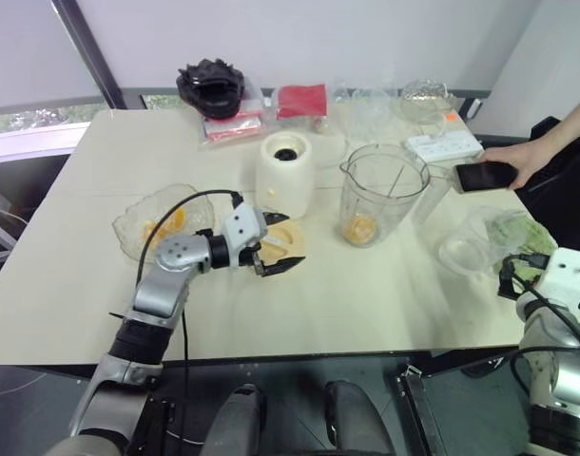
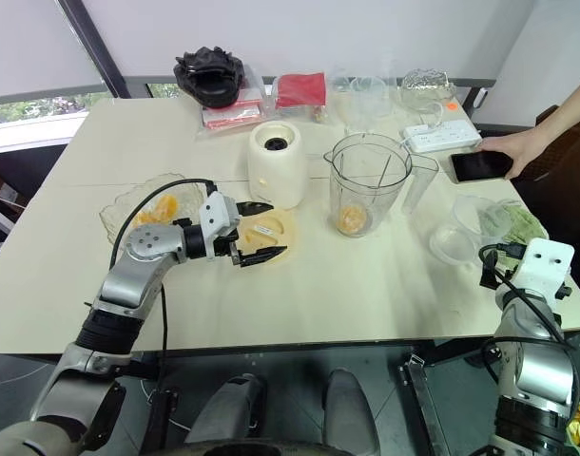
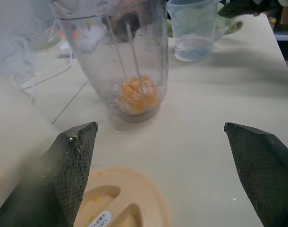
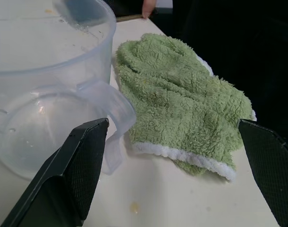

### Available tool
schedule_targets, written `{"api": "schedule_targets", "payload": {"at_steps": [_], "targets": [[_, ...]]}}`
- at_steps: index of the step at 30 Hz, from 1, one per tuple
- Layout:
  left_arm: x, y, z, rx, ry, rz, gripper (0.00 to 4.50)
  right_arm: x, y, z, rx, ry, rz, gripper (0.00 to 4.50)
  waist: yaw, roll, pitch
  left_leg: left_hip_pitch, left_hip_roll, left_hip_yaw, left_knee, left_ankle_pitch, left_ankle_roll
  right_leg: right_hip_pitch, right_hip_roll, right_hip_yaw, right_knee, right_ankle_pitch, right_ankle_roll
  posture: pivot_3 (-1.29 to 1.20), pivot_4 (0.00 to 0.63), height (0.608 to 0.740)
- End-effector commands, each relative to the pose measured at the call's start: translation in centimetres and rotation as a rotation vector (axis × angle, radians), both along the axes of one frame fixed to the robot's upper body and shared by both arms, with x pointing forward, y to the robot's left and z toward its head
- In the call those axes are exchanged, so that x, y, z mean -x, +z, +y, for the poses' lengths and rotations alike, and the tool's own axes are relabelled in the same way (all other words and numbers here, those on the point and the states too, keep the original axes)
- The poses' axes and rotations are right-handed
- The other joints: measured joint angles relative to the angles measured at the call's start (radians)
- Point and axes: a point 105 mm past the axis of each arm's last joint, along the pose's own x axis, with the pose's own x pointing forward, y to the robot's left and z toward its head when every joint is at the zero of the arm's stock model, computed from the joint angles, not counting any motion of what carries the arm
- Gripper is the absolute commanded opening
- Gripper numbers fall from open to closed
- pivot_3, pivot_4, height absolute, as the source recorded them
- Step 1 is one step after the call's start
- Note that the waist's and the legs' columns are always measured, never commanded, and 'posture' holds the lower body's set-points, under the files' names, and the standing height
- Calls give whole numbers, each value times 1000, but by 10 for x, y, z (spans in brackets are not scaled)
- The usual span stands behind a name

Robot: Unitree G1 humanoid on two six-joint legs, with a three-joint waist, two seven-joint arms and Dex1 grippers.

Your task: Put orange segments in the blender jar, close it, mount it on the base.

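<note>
The blender jar [image 1: 383, 190] stands upright and uncovered at mid table, with orange segments [image 3: 134, 94] piled at its bottom. More orange segments [image 1: 166, 224] lie in a cut-glass bowl [image 1: 128, 233] on the left. The cream-white base [image 1: 285, 176] stands just left of the jar, black socket up. My left gripper [image 1: 288, 242] is open, hovering over the flat cream lid [image 3: 125, 198] in front of the base, pointing toward the jar. My right gripper [image 4: 172, 124] is open at the table's right edge, facing a green cloth [image 4: 182, 104] and a small clear cup [image 4: 45, 94].
A person's hand [image 1: 530, 157] holds a dark phone [image 1: 484, 176] at the right, beside a white power strip [image 1: 442, 145]. A black object [image 1: 211, 87], a red packet [image 1: 301, 100] and clear containers [image 1: 425, 98] line the far edge.
</note>
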Motion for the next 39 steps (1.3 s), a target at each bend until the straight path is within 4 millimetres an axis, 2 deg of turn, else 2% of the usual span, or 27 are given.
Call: {"api": "schedule_targets", "payload": {"at_steps": [1,11,23,26,32,33,39], "targets": [[-1,11,0,-13,-11,-62,4471,1,12,-8,16,-28,-47,4500,0,0,0,0,0,0,0,0,0,0,0,0,0,0,0,0,150,740],[-7,14,3,-27,-7,-81,4471,-11,5,-11,-3,-32,-48,4500,-1,0,0,0,0,0,0,0,0,0,0,0,-1,0,0,0,150,740],[-6,16,5,-29,0,-89,4471,-23,7,-16,-3,-69,-88,4500,-5,1,0,0,0,0,-1,0,0,0,0,0,-2,0,0,0,150,740],[-3,18,6,-7,-3,-70,4500,-26,8,-16,-4,-67,-97,3685,-5,1,1,0,0,0,-1,0,0,0,0,0,-2,0,0,0,150,740],[0,20,8,-3,-10,-50,4500,-31,8,-11,-6,-46,-109,478,-2,1,1,-2,0,0,-2,0,0,0,0,0,-5,0,0,0,150,740],[0,19,8,-7,-8,-51,4500,-31,8,-10,-7,-43,-110,94,-3,1,1,-2,0,0,-2,0,0,0,0,0,-6,0,0,0,150,740],[0,20,10,-10,-3,-54,4500,-34,6,-5,-36,-28,-128,30,-1,1,1,-1,0,-1,-3,0,0,3,0,-2,-11,0,0,0,150,740]]}}
